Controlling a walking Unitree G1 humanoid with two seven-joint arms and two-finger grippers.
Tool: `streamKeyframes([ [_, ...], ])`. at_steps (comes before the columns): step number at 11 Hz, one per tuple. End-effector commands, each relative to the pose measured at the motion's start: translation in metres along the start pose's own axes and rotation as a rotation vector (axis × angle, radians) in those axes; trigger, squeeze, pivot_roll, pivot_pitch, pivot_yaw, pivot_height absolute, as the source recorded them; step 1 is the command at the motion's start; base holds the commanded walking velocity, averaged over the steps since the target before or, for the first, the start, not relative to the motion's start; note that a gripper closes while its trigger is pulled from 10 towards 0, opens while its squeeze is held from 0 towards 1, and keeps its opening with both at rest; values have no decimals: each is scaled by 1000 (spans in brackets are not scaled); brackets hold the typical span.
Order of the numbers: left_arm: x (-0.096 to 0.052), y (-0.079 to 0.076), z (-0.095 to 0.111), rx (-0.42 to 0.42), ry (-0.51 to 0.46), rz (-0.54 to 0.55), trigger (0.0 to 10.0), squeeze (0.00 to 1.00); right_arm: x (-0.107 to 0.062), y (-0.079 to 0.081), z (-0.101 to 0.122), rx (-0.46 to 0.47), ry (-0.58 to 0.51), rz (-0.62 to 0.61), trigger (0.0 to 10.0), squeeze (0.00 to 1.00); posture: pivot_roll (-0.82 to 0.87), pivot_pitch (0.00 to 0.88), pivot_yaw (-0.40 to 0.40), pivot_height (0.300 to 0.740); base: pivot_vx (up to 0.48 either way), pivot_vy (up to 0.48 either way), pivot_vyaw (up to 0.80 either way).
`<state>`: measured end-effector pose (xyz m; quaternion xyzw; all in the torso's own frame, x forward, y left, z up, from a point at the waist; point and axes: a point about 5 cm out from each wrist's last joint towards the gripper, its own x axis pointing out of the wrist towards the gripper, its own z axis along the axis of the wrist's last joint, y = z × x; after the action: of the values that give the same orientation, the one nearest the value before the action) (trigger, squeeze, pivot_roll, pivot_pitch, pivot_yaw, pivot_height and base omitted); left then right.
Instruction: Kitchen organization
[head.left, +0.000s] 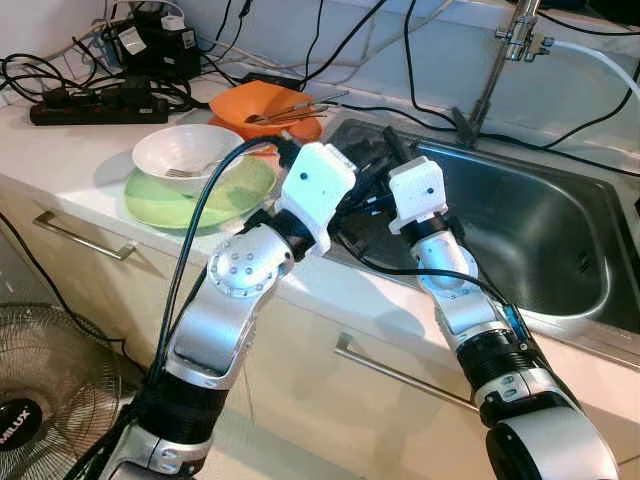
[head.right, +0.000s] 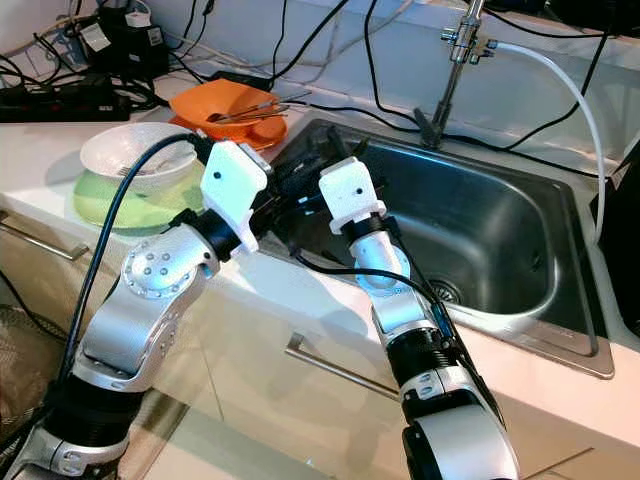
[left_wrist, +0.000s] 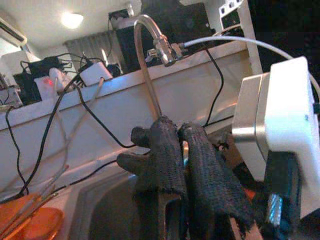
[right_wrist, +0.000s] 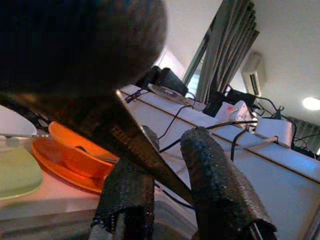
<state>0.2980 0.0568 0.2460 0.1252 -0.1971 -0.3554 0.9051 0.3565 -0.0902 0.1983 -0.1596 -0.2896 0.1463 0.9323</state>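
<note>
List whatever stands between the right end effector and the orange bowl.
The left end effector sits close beside the right end effector, on the orange bowl's side. A dark flat blade also crosses the right wrist view before the bowl.

Sink (head.left: 560, 240): brushed steel, dull sheen. Tap (head.left: 500, 60): shiny metal. Orange bowl (head.left: 262, 108), green plate (head.left: 170, 205): smooth plastic. White bowl (head.left: 185, 152): glossy. Fingers (left_wrist: 165, 160): rough black woven covering. Counter (head.left: 60, 160): smooth, pale.
</note>
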Motion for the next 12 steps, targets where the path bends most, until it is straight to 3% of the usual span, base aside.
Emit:
streamKeyframes([
  [1,-4,13,-10,2,62,81,10000,0,1,-12,2,1,-18,-48,0,0,229,0,-40,740,0,0,0],
  [2,-4,14,-10,0,61,89,10000,0,1,-12,2,1,-18,-48,0,0,228,0,-39,740,0,0,0],
  [3,-3,18,-9,-13,50,125,10000,1000,0,-12,2,1,-16,-44,0,0,229,0,-40,740,0,0,0],
  [8,-4,27,-4,-26,16,185,10000,1000,0,-11,0,3,-1,-37,0,0,231,0,-43,740,0,0,0],
  [11,-6,30,-1,-96,-20,215,10000,1000,1,-20,-13,20,98,-83,0,0,236,0,-49,740,0,0,0],
  [12,-9,31,-5,-108,-4,231,10000,0,3,-27,-19,5,154,-112,0,0,237,0,-51,740,0,0,0],
])
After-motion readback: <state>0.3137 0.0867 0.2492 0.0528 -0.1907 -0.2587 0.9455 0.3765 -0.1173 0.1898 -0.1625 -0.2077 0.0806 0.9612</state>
